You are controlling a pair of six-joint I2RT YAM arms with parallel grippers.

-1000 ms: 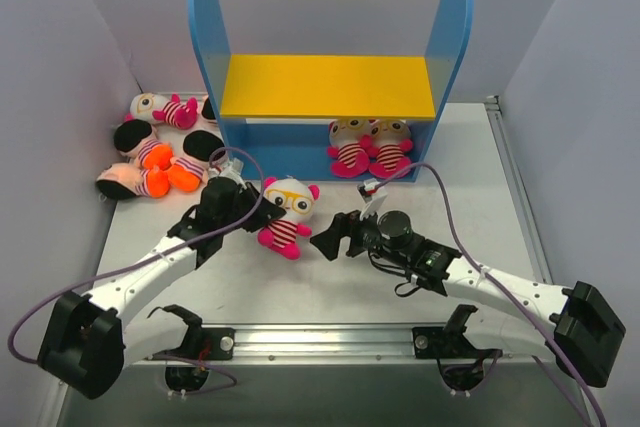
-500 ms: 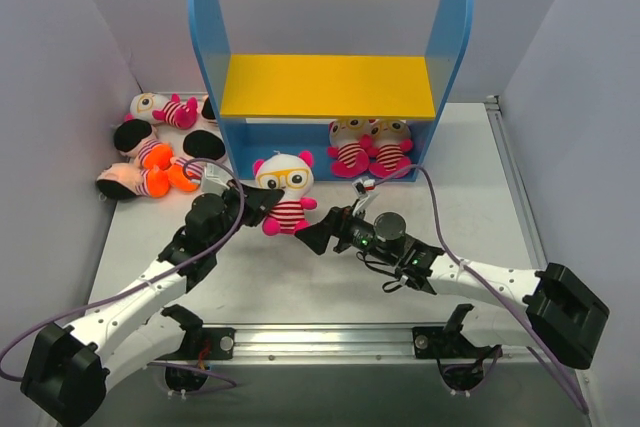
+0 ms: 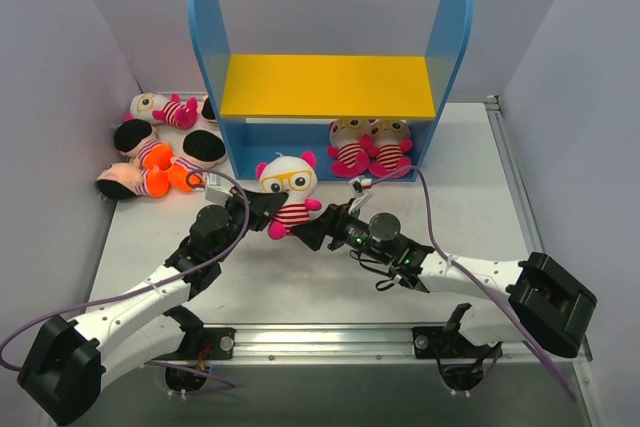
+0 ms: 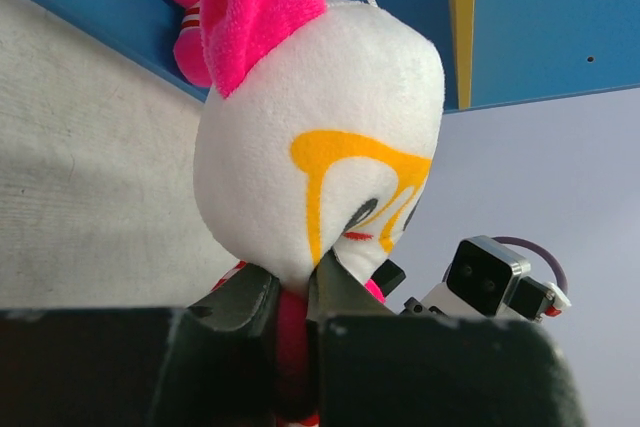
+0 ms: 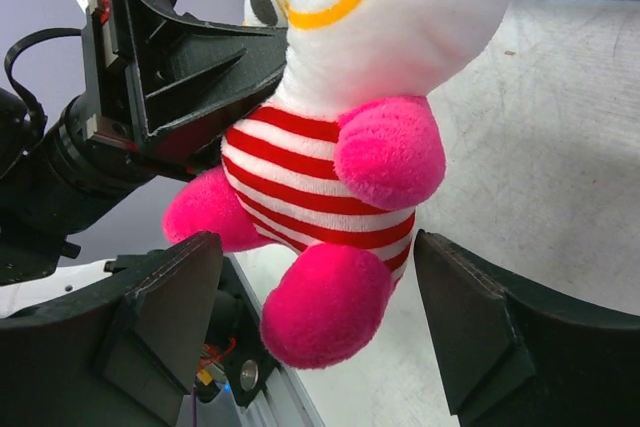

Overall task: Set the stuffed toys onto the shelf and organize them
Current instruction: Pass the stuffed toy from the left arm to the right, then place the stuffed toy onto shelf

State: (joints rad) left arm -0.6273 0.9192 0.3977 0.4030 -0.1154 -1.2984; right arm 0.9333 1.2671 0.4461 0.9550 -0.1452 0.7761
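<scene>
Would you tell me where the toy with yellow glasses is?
Top view, centre: the toy hangs in the left gripper before the shelf, between the open fingers of the right gripper.

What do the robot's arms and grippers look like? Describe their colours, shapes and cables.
Both the left arm and the right arm have white shells with black joints. A purple cable trails along each. The left gripper and the right gripper are black, with angular, wedge-shaped fingers.
</scene>
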